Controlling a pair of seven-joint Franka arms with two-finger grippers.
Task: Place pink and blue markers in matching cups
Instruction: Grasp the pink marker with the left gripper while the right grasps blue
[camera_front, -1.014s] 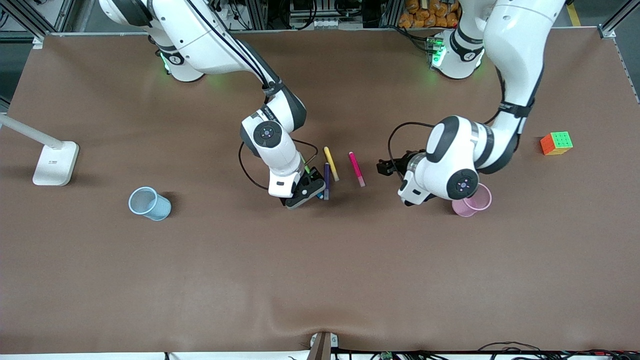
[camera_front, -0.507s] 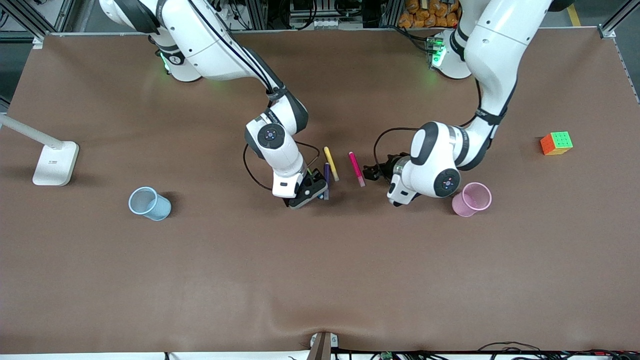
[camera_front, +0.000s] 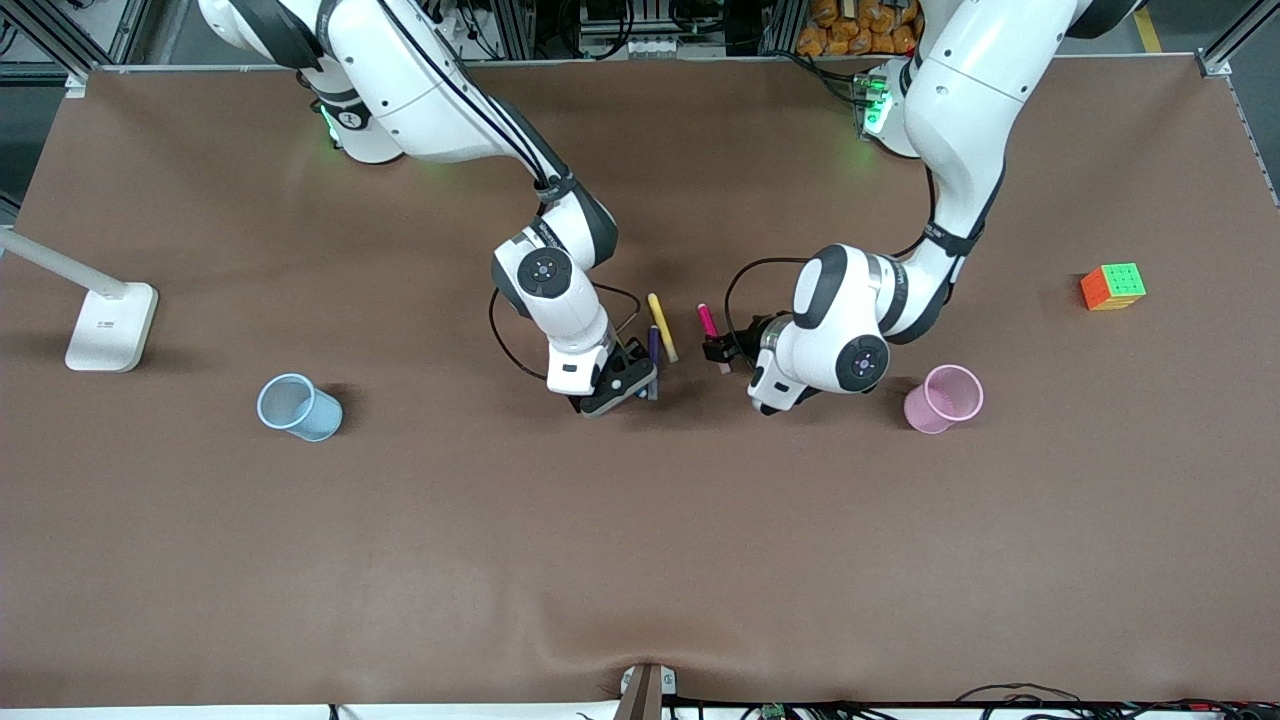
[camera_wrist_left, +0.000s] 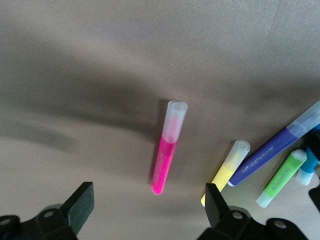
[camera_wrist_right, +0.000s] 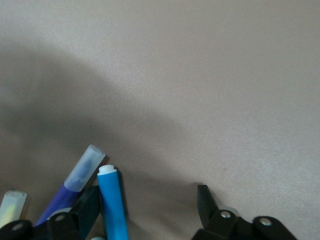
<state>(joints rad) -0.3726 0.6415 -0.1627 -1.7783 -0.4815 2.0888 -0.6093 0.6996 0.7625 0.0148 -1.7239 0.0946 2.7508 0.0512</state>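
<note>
Blue marker (camera_wrist_right: 112, 202) lies crowded against the purple marker (camera_wrist_right: 75, 185), right gripper (camera_wrist_right: 150, 207) spread astride it: you may pinch both. Left gripper (camera_wrist_left: 149, 206), jaws apart, straddles the pink marker (camera_wrist_left: 166, 151) lying clear on the table; both cups stand well apart.

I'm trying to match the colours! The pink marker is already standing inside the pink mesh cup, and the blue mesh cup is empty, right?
Not quite. In the front view the pink marker with the pale cap lies flat on the brown table, apart from the pale pink mesh cup; the left wrist view shows it lying there too. The pale blue mesh cup does look empty.
</note>
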